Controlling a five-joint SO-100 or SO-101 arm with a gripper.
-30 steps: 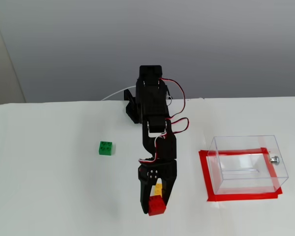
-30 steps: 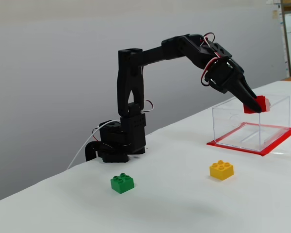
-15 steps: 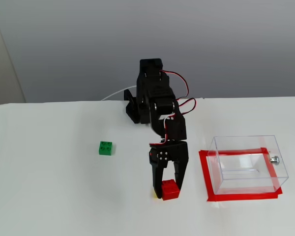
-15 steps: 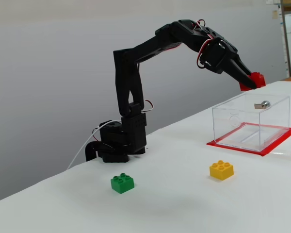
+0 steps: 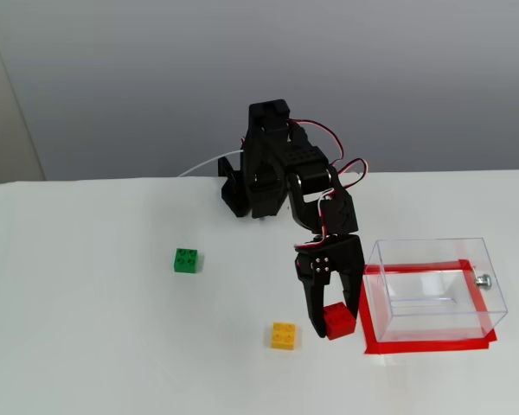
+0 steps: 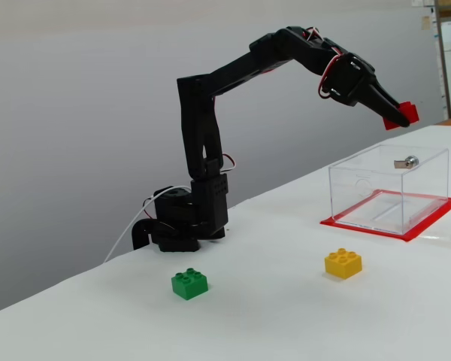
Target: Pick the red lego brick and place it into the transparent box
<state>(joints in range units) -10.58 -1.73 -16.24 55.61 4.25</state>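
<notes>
My gripper [image 5: 335,323] [image 6: 398,116] is shut on the red lego brick [image 5: 338,320] [image 6: 404,114] and holds it high in the air. In the view from above the brick hangs just short of the transparent box [image 5: 434,288] [image 6: 391,188], near its left wall; in the other fixed view it shows above the box. The box stands on a red tape rectangle [image 5: 368,346] [image 6: 428,224] and has a small silver knob [image 5: 483,279] [image 6: 410,162] on one side. Nothing shows inside the box.
A yellow brick [image 5: 284,335] [image 6: 343,263] lies on the white table to the left of the gripper in the view from above. A green brick [image 5: 186,260] [image 6: 189,283] sits further left. The arm's base [image 5: 242,194] [image 6: 182,223] stands at the table's back edge.
The arm has swung toward the box and lifted, carrying the red brick with it. The yellow brick, earlier hidden under the gripper from above, now shows.
</notes>
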